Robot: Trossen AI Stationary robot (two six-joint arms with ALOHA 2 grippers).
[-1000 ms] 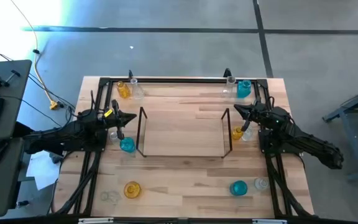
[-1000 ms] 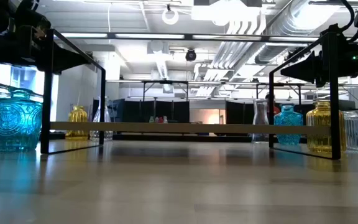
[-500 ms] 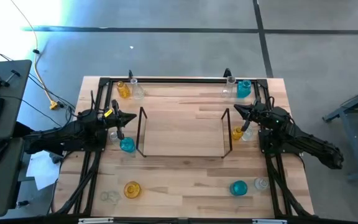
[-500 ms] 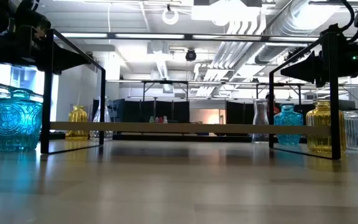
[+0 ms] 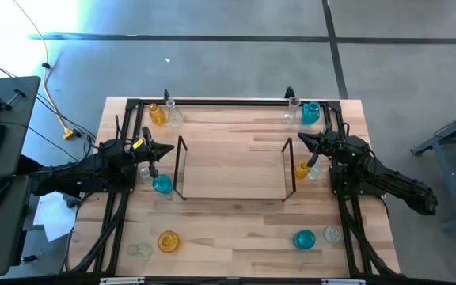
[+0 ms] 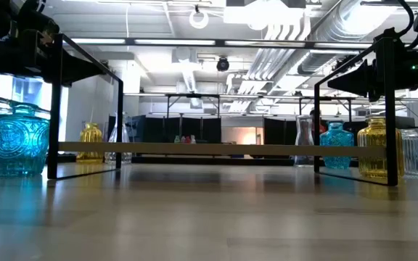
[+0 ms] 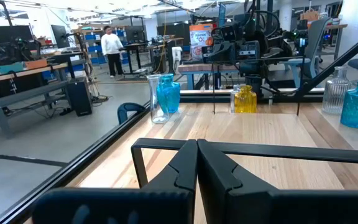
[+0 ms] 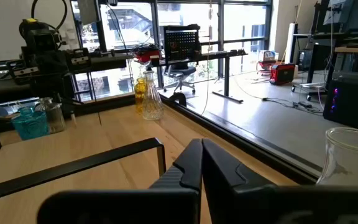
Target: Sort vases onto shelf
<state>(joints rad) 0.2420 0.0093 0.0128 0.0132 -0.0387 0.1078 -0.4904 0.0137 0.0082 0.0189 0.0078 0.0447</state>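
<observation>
Shelf [image 5: 232, 170] sits mid-table, its two black wire end frames upright, its flat bed bare. No vase on it yet, so by my reckoning the sorting has not started.

My left gripper [image 5: 167, 150] hovers just outside the shelf's left frame, fingers pressed together, holding nothing. My right gripper [image 5: 300, 138] hovers just outside the right frame, fingers likewise together and empty.

Vases lie scattered round the table edges:
- Far left corner: amber vase [image 5: 157, 115] with a clear vase [image 5: 172, 115] beside it.
- Far right corner: turquoise vase [image 5: 310, 112], clear one next to it.
- Left of the shelf, just beside my left gripper: turquoise vase [image 5: 162, 184].
- Right of the shelf, close under my right arm: amber vase [image 5: 302, 169], clear one beside it.
- Near left: amber vase [image 5: 168, 241], a faint clear one further left.
- Near right: turquoise vase [image 5: 304, 238], small clear one beside it.

All still to move. Nearest candidates look to be the turquoise vase on my left and the amber one on my right.
</observation>
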